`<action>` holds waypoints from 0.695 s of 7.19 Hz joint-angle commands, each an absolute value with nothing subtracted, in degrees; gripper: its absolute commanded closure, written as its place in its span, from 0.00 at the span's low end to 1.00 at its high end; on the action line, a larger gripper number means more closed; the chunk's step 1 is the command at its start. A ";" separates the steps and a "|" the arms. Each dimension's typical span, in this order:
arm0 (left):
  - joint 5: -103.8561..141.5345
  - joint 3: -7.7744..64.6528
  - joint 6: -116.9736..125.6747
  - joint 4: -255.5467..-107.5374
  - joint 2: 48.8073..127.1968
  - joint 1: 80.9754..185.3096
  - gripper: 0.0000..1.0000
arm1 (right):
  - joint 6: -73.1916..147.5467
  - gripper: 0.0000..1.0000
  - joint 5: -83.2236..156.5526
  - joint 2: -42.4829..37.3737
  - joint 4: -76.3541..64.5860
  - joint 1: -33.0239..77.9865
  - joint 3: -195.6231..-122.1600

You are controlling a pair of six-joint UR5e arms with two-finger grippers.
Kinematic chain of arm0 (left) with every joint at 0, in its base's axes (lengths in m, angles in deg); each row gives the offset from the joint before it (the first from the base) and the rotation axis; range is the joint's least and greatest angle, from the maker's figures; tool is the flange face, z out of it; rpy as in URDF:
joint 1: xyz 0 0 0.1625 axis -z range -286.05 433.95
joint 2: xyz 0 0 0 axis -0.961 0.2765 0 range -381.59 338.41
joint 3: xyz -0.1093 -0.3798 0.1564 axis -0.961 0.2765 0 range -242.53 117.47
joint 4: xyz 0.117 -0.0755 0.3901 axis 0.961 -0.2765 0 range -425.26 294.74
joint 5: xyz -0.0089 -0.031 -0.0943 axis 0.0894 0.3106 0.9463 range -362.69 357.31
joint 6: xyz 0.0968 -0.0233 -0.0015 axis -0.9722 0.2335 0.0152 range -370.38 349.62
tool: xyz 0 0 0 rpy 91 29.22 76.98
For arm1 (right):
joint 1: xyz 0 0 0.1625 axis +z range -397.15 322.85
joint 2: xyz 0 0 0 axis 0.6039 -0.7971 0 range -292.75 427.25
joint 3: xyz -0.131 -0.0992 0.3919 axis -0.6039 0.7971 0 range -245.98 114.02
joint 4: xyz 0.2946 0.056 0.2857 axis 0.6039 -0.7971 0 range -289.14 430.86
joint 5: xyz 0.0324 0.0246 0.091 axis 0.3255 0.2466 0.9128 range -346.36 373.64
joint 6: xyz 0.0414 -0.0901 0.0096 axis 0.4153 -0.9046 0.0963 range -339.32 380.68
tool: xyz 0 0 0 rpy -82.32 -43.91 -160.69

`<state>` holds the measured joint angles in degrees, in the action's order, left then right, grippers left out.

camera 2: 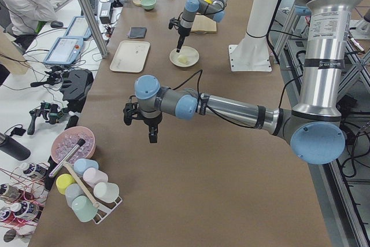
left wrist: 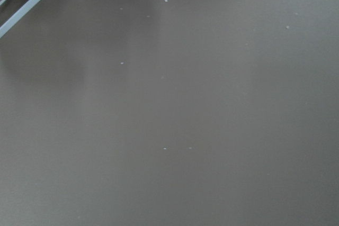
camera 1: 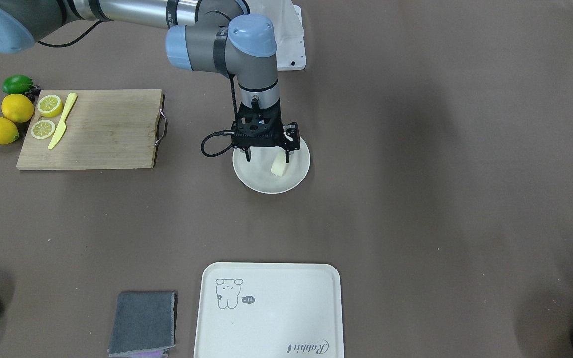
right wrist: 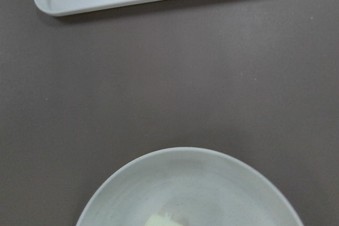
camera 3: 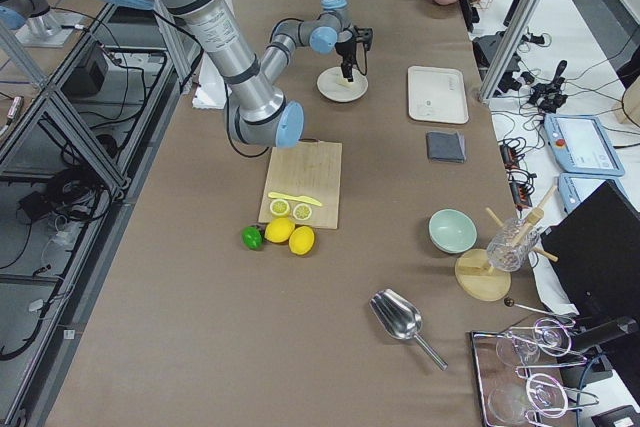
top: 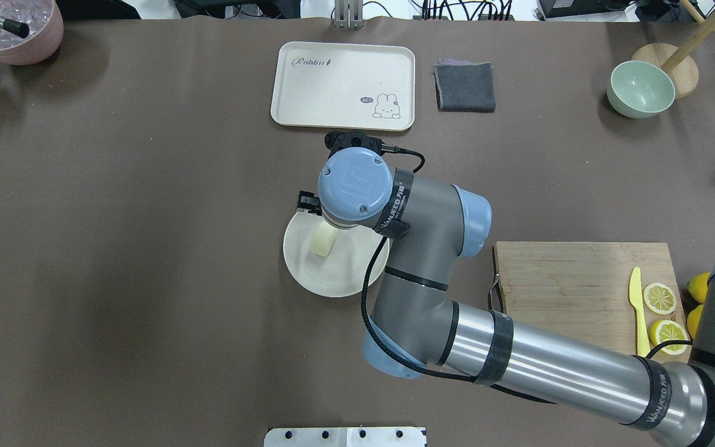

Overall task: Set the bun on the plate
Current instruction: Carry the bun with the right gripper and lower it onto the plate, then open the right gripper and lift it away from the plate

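R end effector hangs over the plate mid-bench w/ fingers spread wide, gripping nothing. The bun lies on the plate just below it, off-centre twd the bench's left end and below the finger on that side (touching or not, can't tell). Its long axis runs approx. robot edge to operator edge, a bit skewed. A straight-up lift looks safe imo; whether a sideways move would clear the bun too, can't tell. L end effector is well apart nr the left end; spread or clenched, can't tell.
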<state>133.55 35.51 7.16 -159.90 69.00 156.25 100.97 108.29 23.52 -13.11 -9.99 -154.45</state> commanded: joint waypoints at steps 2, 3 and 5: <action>133.10 34.76 -11.39 -149.04 65.17 162.27 0.02 | 89.30 0.00 116.80 15.25 -13.69 -1.41 -160.54; 133.10 34.59 -11.96 -148.94 64.55 162.62 0.02 | 84.36 0.00 120.83 12.70 -13.78 2.88 -161.16; 133.36 33.98 -11.35 -148.94 64.63 162.72 0.02 | 65.09 0.00 127.35 4.11 -20.49 15.17 -165.70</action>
<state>133.16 34.26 -11.52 -149.12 64.80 162.56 77.17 123.63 9.31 -16.00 7.87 -162.35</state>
